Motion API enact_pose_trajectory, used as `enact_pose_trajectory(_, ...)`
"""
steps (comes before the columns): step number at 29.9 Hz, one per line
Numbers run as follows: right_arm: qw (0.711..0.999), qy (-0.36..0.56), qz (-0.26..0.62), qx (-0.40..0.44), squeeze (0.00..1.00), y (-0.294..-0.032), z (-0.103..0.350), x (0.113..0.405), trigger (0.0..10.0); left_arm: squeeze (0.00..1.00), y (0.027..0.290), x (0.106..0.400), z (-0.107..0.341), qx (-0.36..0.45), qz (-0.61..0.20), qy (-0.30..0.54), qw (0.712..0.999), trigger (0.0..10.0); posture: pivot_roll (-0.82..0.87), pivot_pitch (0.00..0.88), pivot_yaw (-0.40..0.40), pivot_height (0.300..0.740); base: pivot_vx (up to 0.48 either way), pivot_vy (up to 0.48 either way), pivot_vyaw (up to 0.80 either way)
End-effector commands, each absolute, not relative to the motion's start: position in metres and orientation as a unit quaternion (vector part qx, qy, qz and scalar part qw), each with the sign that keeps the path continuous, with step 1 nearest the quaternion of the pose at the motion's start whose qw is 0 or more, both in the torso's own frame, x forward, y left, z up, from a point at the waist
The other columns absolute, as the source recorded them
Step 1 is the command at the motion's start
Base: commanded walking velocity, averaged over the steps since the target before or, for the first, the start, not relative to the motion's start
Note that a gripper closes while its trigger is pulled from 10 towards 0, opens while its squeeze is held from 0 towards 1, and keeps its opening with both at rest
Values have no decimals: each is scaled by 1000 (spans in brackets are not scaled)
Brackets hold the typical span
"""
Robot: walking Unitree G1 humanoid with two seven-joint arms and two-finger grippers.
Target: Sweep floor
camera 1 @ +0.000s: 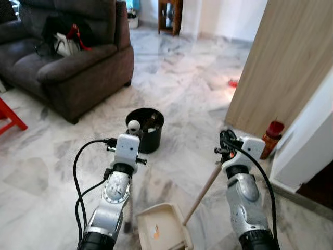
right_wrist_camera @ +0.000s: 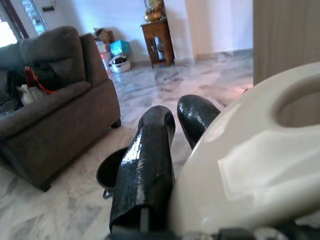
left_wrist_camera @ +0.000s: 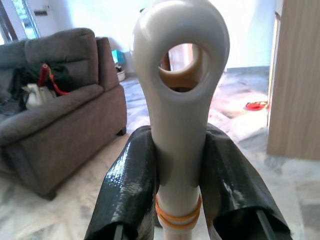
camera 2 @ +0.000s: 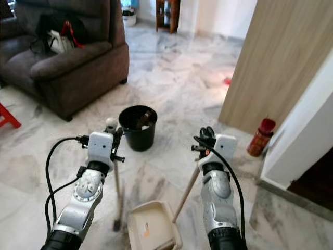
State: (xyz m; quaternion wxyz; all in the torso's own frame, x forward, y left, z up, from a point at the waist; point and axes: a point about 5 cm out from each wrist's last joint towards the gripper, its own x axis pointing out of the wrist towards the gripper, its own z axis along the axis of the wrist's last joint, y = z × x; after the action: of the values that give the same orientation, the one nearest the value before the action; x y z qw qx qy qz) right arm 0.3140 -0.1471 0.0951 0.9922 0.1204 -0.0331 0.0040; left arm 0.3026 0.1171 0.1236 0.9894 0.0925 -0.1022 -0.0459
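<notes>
My left gripper (camera 1: 133, 133) is shut on the white looped top of the broom handle (left_wrist_camera: 179, 105). Its black fingers (left_wrist_camera: 131, 185) press that handle from both sides. The broom's stick (camera 2: 118, 190) drops to the marble floor beside a cream dustpan (camera 1: 161, 229). A wooden dustpan handle (camera 1: 202, 194) slants up to my right gripper (camera 1: 227, 141), which is shut on its cream top end (right_wrist_camera: 250, 170). A black bin (camera 1: 146, 128) with debris inside stands on the floor just ahead of both grippers.
A dark grey sofa (camera 1: 67, 62) with a bag (camera 1: 65, 41) on it stands at the far left. To the right rises a wooden panel (camera 1: 281, 67), with a red bottle (camera 1: 271, 137) at its foot. A red stool leg (camera 1: 10, 117) pokes in at the left edge.
</notes>
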Motion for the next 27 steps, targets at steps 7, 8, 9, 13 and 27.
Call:
enact_pose_trajectory(7, 990, -62, 10, 126, 0, -143, 109, 318, 10000, 0, 119, 306, 138, 105, -44, -134, 984, 10000, 46, 0, -18, 740, 329, 0, 0)
enact_pose_trajectory(8, 990, -62, 10, 127, 0, -143, 110, 318, 10000, 0, 119, 306, 138, 105, -44, -134, 984, 10000, 45, 0, -17, 740, 330, 0, 0)
enact_pose_trajectory(9, 990, -63, 9, 127, 0, -143, 110, 318, 10000, 0, 119, 306, 139, 105, -44, -134, 984, 10000, 46, 0, -16, 740, 326, 0, 0)
enact_pose_trajectory(13, 990, -63, 8, 128, 0, -142, 110, 318, 10000, 0, 120, 306, 139, 105, -44, -135, 984, 10000, 46, 0, -14, 740, 329, 0, 0)
enact_pose_trajectory(27, 990, -63, 9, 124, 0, -142, 110, 319, 10000, 0, 119, 307, 140, 105, -45, -137, 984, 10000, 48, 0, -14, 740, 330, 0, 0)
